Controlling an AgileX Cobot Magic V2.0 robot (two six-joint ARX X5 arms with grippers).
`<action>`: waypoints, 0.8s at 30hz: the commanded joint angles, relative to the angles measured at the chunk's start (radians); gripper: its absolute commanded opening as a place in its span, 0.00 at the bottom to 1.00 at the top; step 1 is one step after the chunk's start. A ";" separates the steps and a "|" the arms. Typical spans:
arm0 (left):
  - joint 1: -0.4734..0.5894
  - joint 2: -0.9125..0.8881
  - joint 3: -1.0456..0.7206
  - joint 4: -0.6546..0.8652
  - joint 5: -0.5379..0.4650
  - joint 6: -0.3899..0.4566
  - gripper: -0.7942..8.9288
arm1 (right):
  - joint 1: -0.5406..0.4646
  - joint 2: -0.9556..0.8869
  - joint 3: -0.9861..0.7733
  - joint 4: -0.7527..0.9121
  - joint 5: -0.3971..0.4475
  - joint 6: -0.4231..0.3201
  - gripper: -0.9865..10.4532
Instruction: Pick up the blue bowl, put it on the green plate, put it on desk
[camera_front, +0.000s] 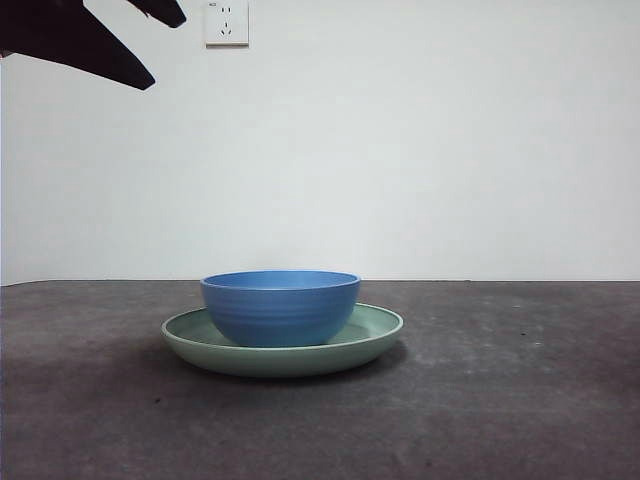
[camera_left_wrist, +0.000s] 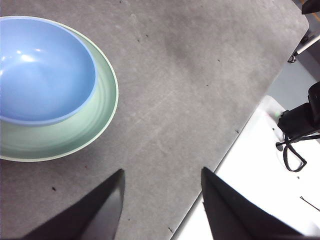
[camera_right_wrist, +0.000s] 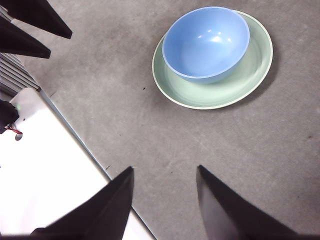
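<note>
The blue bowl (camera_front: 280, 310) sits upright in the green plate (camera_front: 378, 333), which rests on the desk (camera_front: 500, 400). The bowl sits off-centre in the plate. In the left wrist view, my left gripper (camera_left_wrist: 162, 170) is open and empty above bare desk, apart from the bowl (camera_left_wrist: 42, 70) and plate (camera_left_wrist: 60, 142). In the right wrist view, my right gripper (camera_right_wrist: 165, 167) is open and empty above the desk, well away from the bowl (camera_right_wrist: 206, 42) and plate (camera_right_wrist: 215, 95). The left gripper's two jaws (camera_right_wrist: 60, 45) also show there, apart.
Black jaw tips (camera_front: 150, 50) hang high at the front view's top left corner. The desk's edge (camera_left_wrist: 235, 135) runs close to the left gripper, with white floor and cables beyond. The same holds by the right gripper (camera_right_wrist: 75, 135). A wall socket (camera_front: 227, 22) is behind.
</note>
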 joint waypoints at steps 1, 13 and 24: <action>-0.005 0.005 0.011 0.003 0.002 0.004 0.21 | 0.007 0.007 0.018 -0.005 -0.003 -0.011 0.20; -0.005 0.005 0.011 0.005 0.002 0.005 0.09 | 0.007 0.007 0.018 -0.011 -0.003 -0.018 0.09; -0.005 0.005 0.011 0.008 0.002 0.005 0.09 | 0.007 0.007 0.018 -0.011 -0.003 -0.018 0.09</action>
